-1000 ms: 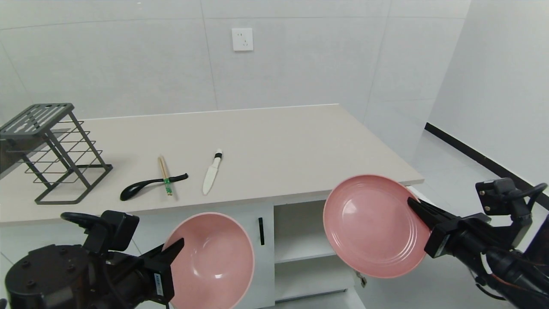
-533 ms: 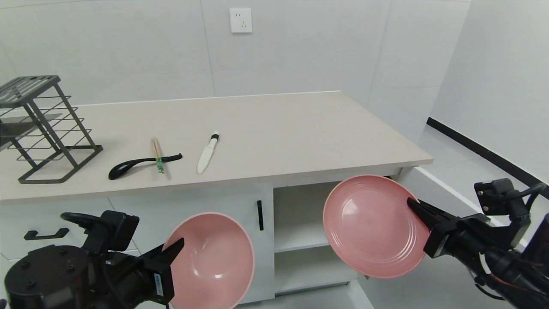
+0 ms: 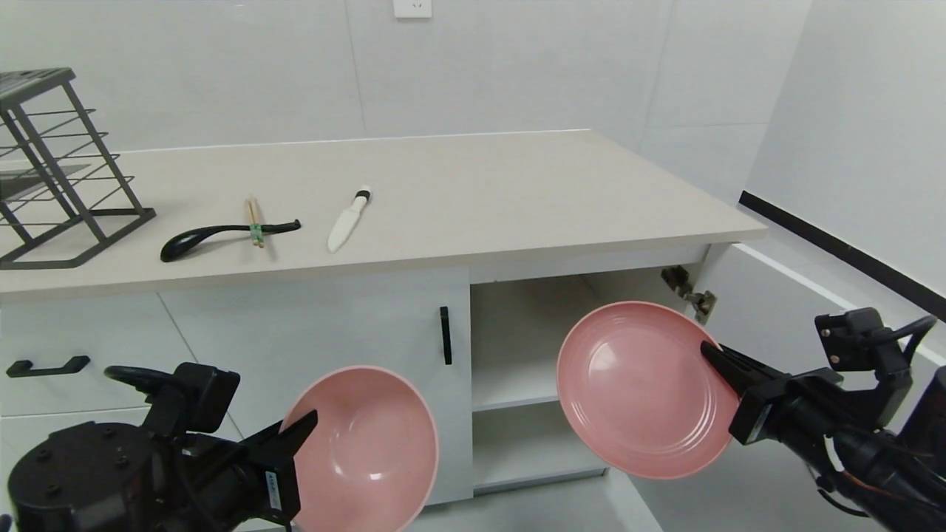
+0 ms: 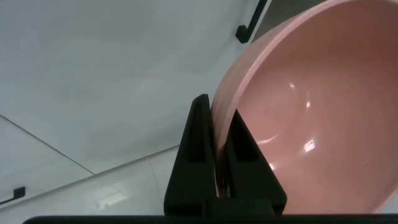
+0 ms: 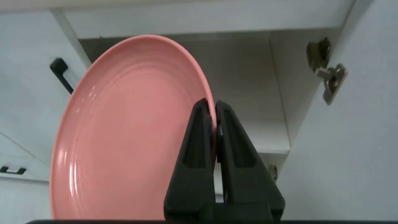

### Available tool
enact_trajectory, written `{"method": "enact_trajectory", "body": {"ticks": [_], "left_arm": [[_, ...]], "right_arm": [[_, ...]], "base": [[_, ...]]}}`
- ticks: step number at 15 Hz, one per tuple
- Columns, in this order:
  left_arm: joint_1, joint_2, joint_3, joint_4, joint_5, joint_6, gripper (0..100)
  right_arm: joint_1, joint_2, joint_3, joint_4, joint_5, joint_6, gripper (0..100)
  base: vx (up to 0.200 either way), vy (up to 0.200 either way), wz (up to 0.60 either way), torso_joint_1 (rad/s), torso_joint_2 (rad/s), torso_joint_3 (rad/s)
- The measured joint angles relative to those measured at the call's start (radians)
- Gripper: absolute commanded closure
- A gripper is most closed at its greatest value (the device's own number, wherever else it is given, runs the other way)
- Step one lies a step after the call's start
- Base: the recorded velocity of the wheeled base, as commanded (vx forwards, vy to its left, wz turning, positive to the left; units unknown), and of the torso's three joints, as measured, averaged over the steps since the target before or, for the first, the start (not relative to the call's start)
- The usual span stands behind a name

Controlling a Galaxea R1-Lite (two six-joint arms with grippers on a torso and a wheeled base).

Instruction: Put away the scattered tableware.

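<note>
Nearest, and taking the open cabinet compartment (image 3: 517, 347) as reference, the left gripper (image 3: 309, 420) is held low and left of the opening, before the closed door (image 3: 318, 325). It is clamped on the rim of the pink bowl (image 3: 369, 451), which is carried on edge. The right gripper (image 3: 706, 349) is held straight in front of the opening, pinching the rim of the pink plate (image 3: 635, 388), also carried on edge. The plate is judged the closer item: the shelf (image 3: 514, 384) lies directly beyond it, so the right arm is better placed for the first deposit, and the disc would need tipping flat to be slid in. The bowl is offset left of the opening and would have to be carried across. The swung-out door (image 3: 768, 295) stands right of the compartment, near the right arm. Above the compartment, on the counter (image 3: 517, 192), a black spoon (image 3: 199, 238), chopsticks (image 3: 254, 220) and a white knife (image 3: 346, 222) are left lying up and left of the opening, a wire rack (image 3: 52, 162) farther left. Against the earlier pictures, the whole head view is shifted: the counter is seen higher and more of the compartment is exposed, read as camera motion. Bowl, plate and both grips are unchanged.
</note>
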Motion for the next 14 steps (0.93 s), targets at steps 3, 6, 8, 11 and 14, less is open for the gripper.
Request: {"method": "enact_trajectory", "body": {"ticks": [3, 6, 8, 11, 14], "left_arm": [[0.000, 0.000, 0.000, 0.000, 0.000, 0.000, 100], [0.000, 0.000, 0.000, 0.000, 0.000, 0.000, 100], [0.000, 0.000, 0.000, -0.001, 0.000, 0.000, 100], [0.001, 0.000, 0.000, 0.001, 0.000, 0.000, 100], [0.000, 0.000, 0.000, 0.001, 0.000, 0.002, 100]], "right_arm": [[0.001, 0.000, 0.000, 0.000, 0.000, 0.000, 100], [0.001, 0.000, 0.000, 0.000, 0.000, 0.000, 100], [0.002, 0.003, 0.000, 0.000, 0.000, 0.000, 100], [0.001, 0.010, 0.000, 0.001, 0.000, 0.000, 100], [0.001, 0.011, 0.001, 0.000, -0.001, 0.001, 100]], "base": [[0.000, 0.000, 0.00, -0.246, 0.36, 0.131], [0.000, 0.000, 0.00, -0.245, 0.35, 0.121], [0.000, 0.000, 0.00, -0.110, 0.27, 0.120], [0.000, 0.000, 0.00, -0.020, 0.20, 0.045], [0.000, 0.000, 0.00, -0.001, 0.02, 0.012]]}}
